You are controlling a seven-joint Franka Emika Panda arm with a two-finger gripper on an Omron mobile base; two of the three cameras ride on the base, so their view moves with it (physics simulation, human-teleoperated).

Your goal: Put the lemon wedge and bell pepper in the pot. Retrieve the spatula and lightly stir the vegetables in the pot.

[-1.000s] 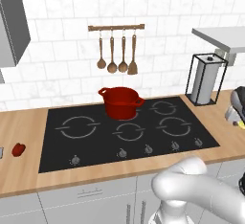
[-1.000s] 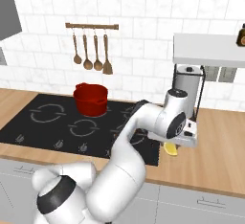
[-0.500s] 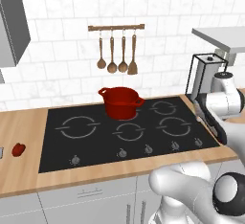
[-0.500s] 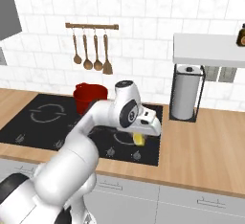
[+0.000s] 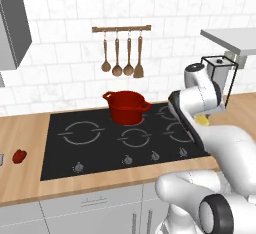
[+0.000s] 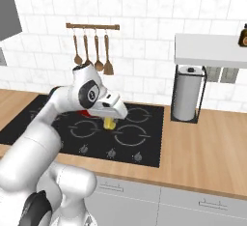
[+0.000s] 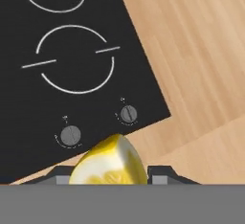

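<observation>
My gripper (image 7: 111, 176) is shut on the pale-yellow lemon wedge (image 7: 109, 164), which sits between the two dark fingertips (image 7: 161, 174). It hangs above the front right of the black cooktop (image 7: 72, 50). From the left base camera, the gripper (image 5: 202, 117) holds the wedge (image 5: 201, 121) to the right of the deep-red pot (image 5: 126, 107). In the right base view the wedge (image 6: 110, 123) shows under the hand, and the arm hides most of the pot. The red bell pepper (image 5: 19, 156) lies on the counter, far left. The spatula hangs on the wall rack.
A wall rack (image 5: 121, 29) carries wooden spoons and a turner (image 5: 138, 70) above the pot. A paper towel holder (image 6: 188, 92) stands on the right counter under a shelf (image 6: 212, 49) with a bottle (image 6: 242, 35). Cooktop knobs (image 7: 128, 114) line the front edge.
The arm has swung left from the right-hand counter to over the cooktop, carrying the lemon wedge with it. Pot and pepper have not moved.
</observation>
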